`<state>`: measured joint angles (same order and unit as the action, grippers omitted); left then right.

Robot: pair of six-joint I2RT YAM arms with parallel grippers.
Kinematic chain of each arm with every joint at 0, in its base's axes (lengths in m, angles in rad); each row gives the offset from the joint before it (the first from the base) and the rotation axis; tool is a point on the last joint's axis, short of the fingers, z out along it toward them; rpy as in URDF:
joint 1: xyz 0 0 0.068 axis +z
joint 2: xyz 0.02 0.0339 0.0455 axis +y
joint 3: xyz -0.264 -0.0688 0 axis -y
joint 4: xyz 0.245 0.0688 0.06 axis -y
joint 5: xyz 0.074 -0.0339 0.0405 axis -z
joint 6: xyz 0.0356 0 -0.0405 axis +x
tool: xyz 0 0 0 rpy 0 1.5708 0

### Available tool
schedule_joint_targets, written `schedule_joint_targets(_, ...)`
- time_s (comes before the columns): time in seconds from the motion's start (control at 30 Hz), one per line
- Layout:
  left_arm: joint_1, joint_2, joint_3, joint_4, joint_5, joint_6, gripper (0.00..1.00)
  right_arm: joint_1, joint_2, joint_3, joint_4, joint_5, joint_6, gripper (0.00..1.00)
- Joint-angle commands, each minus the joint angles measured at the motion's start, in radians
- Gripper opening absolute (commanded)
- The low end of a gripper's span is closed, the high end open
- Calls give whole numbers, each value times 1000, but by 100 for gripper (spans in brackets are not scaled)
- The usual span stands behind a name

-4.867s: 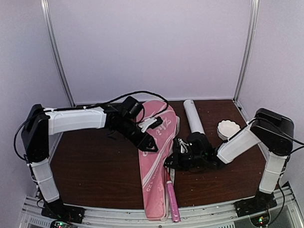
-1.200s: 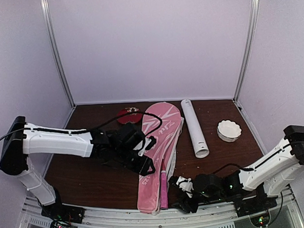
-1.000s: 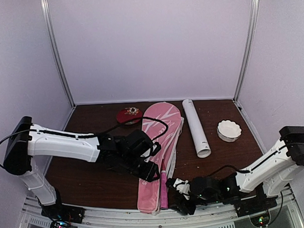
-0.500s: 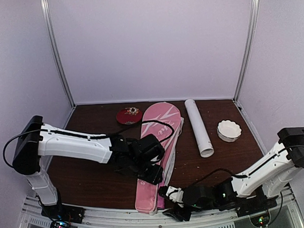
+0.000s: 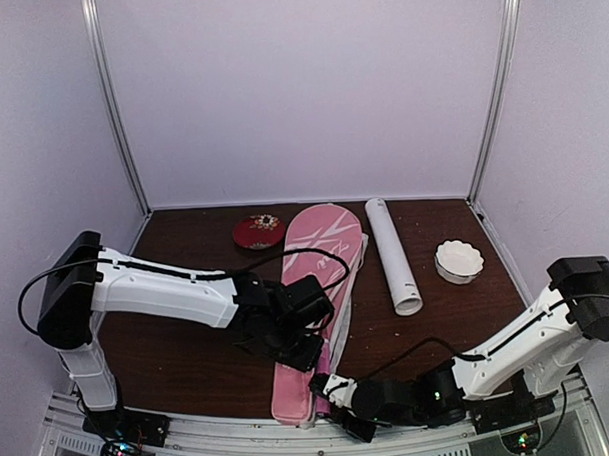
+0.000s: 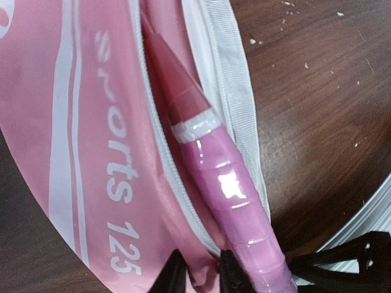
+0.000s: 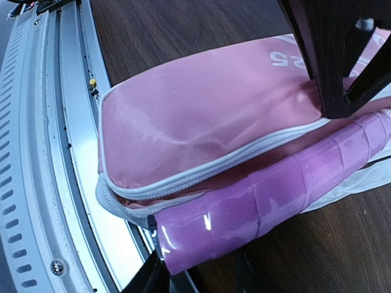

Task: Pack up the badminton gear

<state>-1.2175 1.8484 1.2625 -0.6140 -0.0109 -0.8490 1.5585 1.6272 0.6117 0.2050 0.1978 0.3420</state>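
desk [image 5: 189, 364]: dark brown wood top, metal rail [image 7: 36, 152] along its near edge
bag [image 5: 320, 237]: pink fabric, racket-shaped, lying flat down the middle of the desk; broad head toward the far edge, narrow end reaching the near edge and overhanging the rail; zip open along its right side
racket handle [image 6: 229, 201]: pink wrapped grip lying in the open zip slot at the bag's narrow end, butt poking out at the near edge; the rest of the racket is hidden inside the bag
left gripper [image 6: 200, 278]: over the bag's narrow end, fingers closing on the bag's upper lip just beside the handle, pink fabric between them
right gripper [image 7: 198, 274]: low along the near edge, one finger either side of the handle's butt, closing on it
tube [image 5: 390, 253]: long, white, lying just right of the bag, open end toward the near edge
bowl [image 5: 457, 260]: white, scalloped rim up, near the right edge, apart from the tube
dish [image 5: 258, 231]: small, dark red, round, left of the bag's head, near the far edge
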Motion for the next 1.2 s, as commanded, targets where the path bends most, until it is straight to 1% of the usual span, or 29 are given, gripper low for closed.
schedule_joint_targets(0.0, -3, 9, 35, -2, 6, 6, 11, -4, 19, 41, -33, 77, -13, 36)
schedule_joint_targets(0.07, -3, 6, 40, 3, 20, 9, 2, -6, 20, 44, -35, 83, -23, 35)
schedule_joint_targets(0.1, -4, 5, 43, 4, 27, 10, 0, -6, 18, 46, -38, 88, -30, 33)
schedule_joint_targets(0.3, -3, -29, 44, 8, 55, 13, 0, -17, -5, 63, -48, 114, -83, 24)
schedule_joint_targets(0.37, -4, -46, 29, 27, 71, 13, 0, -20, -2, 67, -50, 114, -100, 20)
schedule_joint_targets(0.57, -2, -101, -6, 93, 146, 8, 0, -23, 15, 85, -63, 122, -121, 13)
schedule_joint_targets(0.63, -2, -118, -13, 104, 159, 8, 0, -23, 26, 96, -81, 137, -127, 11)
schedule_joint_targets(0.8, 1, -139, -23, 117, 203, 14, 0, -29, 15, 90, -68, 150, -140, 10)
schedule_joint_targets(0.9, 2, -142, -52, 167, 239, 4, 0, -29, 1, 95, -43, 153, -164, 8)
schedule_joint_targets(1.07, 4, -138, -76, 221, 265, -8, 0, -29, -7, 116, 0, 151, -216, 1)
schedule_joint_targets(1.17, 6, -142, -85, 238, 274, -16, 0, -34, -6, 119, 36, 154, -243, 0)
